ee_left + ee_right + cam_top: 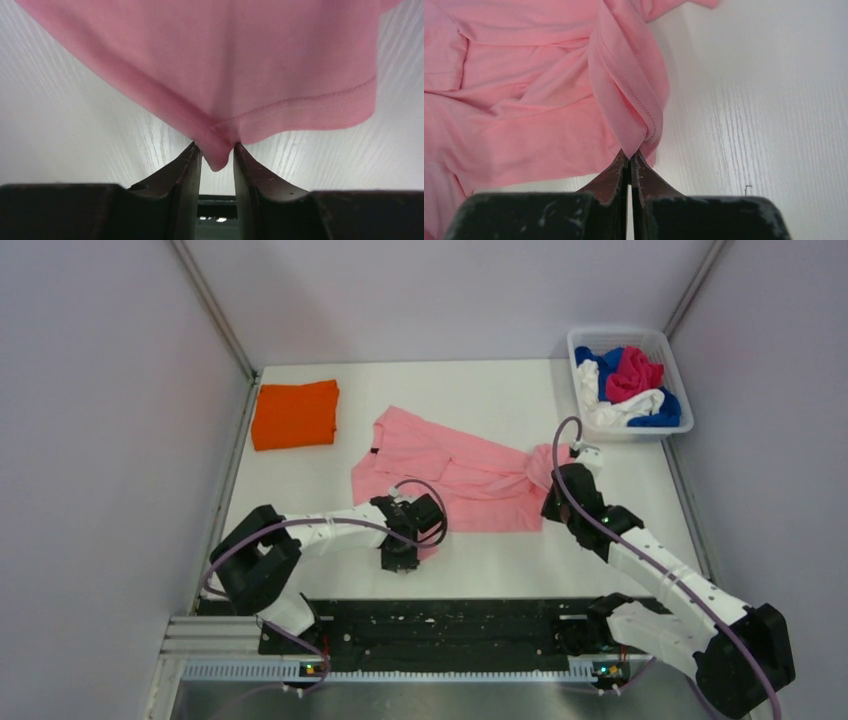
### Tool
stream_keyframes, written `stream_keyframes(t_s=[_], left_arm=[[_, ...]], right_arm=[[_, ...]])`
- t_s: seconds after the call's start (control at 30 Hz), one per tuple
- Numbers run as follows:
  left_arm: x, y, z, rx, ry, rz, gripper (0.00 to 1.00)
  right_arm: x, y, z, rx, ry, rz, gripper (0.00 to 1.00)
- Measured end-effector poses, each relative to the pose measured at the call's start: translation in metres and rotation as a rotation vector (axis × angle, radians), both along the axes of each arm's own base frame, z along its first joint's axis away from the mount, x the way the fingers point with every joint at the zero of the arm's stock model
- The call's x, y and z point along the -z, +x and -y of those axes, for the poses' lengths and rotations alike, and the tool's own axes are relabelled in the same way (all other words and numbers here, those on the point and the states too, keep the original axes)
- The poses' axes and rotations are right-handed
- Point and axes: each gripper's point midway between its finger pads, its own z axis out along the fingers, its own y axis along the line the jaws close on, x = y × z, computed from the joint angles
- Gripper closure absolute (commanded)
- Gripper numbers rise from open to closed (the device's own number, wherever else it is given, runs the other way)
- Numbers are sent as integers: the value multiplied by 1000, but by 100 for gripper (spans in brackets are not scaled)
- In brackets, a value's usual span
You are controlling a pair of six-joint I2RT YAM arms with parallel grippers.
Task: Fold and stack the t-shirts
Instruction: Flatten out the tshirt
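A large light pink t-shirt (450, 475) lies crumpled across the middle of the table. My left gripper (401, 558) is at its near left corner; in the left wrist view (215, 148) the jaws are closing on that hemmed corner (218, 150), just above the table. My right gripper (551, 506) is at the shirt's near right edge; in the right wrist view (630, 153) it is shut on a folded hem (634, 115). A folded bright orange t-shirt (294, 414) lies at the back left.
A white basket (620, 333) stands at the back right, holding blue (664, 416), white (608, 410) and magenta (632, 375) t-shirts in a heap. Grey walls close in the table on the left, back and right.
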Motion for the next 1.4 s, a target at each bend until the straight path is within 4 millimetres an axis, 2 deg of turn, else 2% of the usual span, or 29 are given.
stream_keyframes(t_s=[0.03,0.1,0.17,0.33,0.5,0.6,0.67,0.77,0.8,0.93,1.03,1.2,1.4], left_arm=[[0,4,1,-2,8,9,66],[-1,15,3,-10,35,43,77],[-2,26,3,-21,54,76,99],[-2,46,-2,-50,90,122,100],[-5,55,-13,-69,135,170,100],[-22,63,-29,-101,187,248,100],[-51,74,-38,-134,189,346,100],[-123,99,-42,-220,94,573,100],[-156,108,-44,-258,40,673,100],[-252,117,-68,-365,-108,949,100],[-313,110,-92,-408,-194,1115,100],[-402,89,-122,-389,-345,1319,100],[-529,42,-151,-282,-587,1530,100]], right_arm=[[1,0,0,0,-1,-1,100],[2,-2,1,0,-4,-7,100],[2,-2,1,0,-5,-8,100],[2,-2,1,0,-5,-8,100],[-4,-3,3,3,4,12,100],[-10,-4,6,13,4,30,100],[-19,-5,10,22,2,51,100],[-47,-4,13,28,22,123,100],[-64,-4,14,32,35,163,100],[-134,-4,18,38,92,331,100],[-189,-13,25,43,146,469,100],[-277,-43,34,7,247,676,100],[-374,-94,34,-128,373,888,100]])
